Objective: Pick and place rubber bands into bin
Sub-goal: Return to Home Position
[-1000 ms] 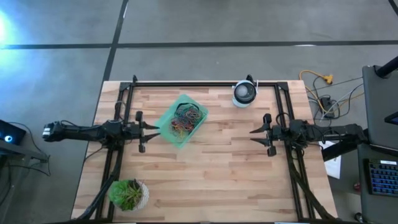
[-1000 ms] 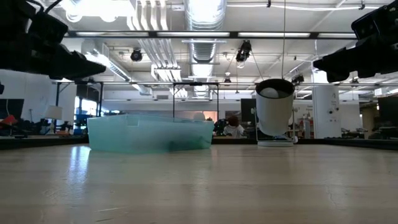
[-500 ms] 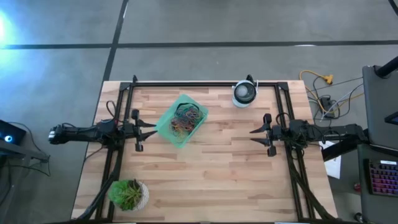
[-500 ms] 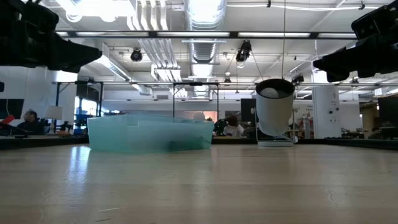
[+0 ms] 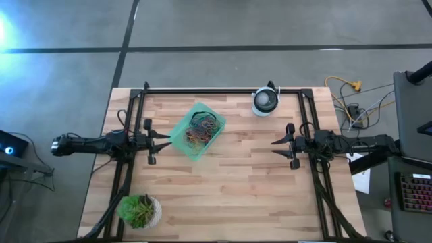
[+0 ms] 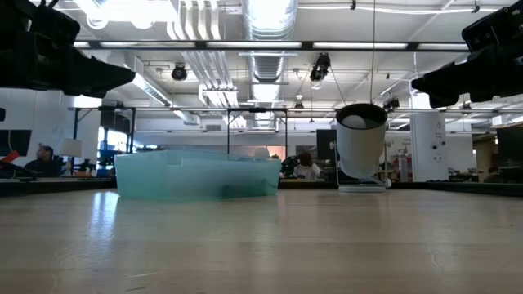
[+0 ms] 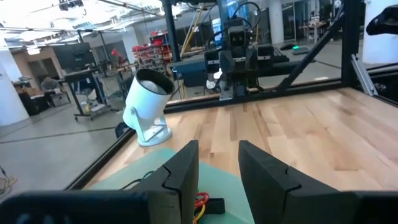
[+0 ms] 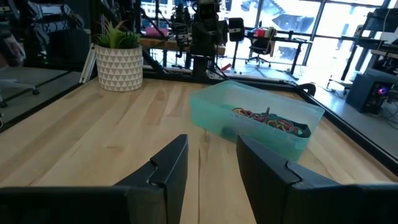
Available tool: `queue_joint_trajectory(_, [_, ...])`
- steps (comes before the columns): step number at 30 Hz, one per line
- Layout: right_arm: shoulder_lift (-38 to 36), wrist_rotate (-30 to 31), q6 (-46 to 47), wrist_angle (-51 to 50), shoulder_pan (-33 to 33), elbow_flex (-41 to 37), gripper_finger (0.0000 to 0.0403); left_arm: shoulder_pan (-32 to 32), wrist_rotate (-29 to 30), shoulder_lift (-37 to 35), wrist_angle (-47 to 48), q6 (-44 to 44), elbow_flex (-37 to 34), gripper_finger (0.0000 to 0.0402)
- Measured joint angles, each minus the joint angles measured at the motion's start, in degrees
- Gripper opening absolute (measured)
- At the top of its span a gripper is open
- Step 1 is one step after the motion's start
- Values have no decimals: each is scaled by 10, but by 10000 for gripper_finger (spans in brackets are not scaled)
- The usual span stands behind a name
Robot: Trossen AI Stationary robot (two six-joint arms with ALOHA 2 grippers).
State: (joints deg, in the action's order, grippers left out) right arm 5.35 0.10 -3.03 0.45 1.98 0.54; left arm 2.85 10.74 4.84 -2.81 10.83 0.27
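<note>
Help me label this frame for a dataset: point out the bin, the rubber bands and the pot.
bin [image 5: 177, 137], high view, bare teal part of its wall.
rubber bands [image 5: 200, 129], high view, middle of the tangle.
pot [image 8: 118, 68], right wrist view, middle of its patterned wall.

We are looking at the bin [image 5: 181, 144], a translucent teal-green rectangular tray with low walls. It is sitting flat on the wooden bench [image 5: 256, 182], a little left of the middle and turned at an angle to the bench's edges. The rubber bands [image 5: 198, 129] are lying inside it in one tangled heap, showing red, yellow, green and dark loops.
</note>
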Motion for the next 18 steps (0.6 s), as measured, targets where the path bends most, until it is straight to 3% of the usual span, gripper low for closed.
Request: queue_joint_trajectory(18, [0, 0, 0, 0, 0, 0, 132, 0, 0, 7, -2, 0, 0, 99])
